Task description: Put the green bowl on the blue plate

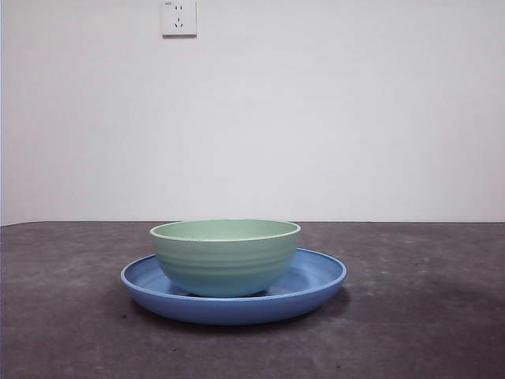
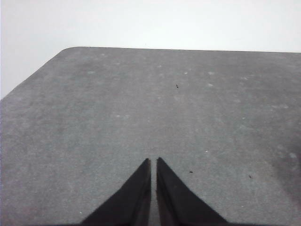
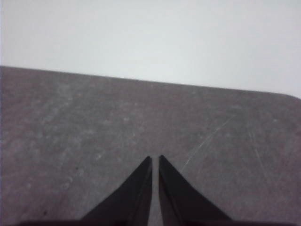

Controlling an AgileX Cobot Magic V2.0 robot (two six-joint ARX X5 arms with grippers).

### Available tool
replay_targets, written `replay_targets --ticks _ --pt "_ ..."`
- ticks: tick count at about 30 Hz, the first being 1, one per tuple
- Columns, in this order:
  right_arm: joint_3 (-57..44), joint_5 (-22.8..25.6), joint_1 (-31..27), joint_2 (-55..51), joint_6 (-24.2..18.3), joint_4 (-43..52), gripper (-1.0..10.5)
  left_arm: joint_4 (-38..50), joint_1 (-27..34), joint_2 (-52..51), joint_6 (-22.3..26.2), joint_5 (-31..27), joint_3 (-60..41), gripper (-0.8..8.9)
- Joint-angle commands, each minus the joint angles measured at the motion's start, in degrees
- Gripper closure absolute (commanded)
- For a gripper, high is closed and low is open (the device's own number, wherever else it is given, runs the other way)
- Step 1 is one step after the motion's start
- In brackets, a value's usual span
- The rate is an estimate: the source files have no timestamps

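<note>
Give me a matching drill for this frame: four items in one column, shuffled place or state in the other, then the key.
Column one:
1. green bowl
2. blue plate
3. wall socket
4. left gripper

Column two:
A. high on the white wall behind the table
B. lying flat on the dark table, under another item
C. jaws shut, above bare tabletop, holding nothing
D. upright, resting inside a wider dish

Pairs: 1-D, 2-B, 3-A, 4-C

The right gripper looks the same as the left, so it was left out.
</note>
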Motion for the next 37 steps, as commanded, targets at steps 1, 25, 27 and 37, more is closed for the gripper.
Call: replay_targets --ticks 1,25,27,37 --pt "-1.49 0.13 -0.15 -1.09 -0.04 0.87 9.2 -0.57 0.09 -0.07 -0.17 0.46 -1.07 7.94" --pt "-2.99 -1.62 -2.95 -3.93 4.96 -8.44 9.3 -0.57 0.09 -0.07 -0.17 0.46 -1.07 7.94" --pt "-2.99 -1.62 -2.95 -3.93 4.31 -8.44 9.2 -0.57 0.09 -0.07 -0.17 0.46 -1.07 7.94" --pt "-2.99 -1.55 -2.36 -3.93 2.89 -6.21 9.2 -0.57 0.09 -0.07 -0.17 0.46 -1.07 7.94"
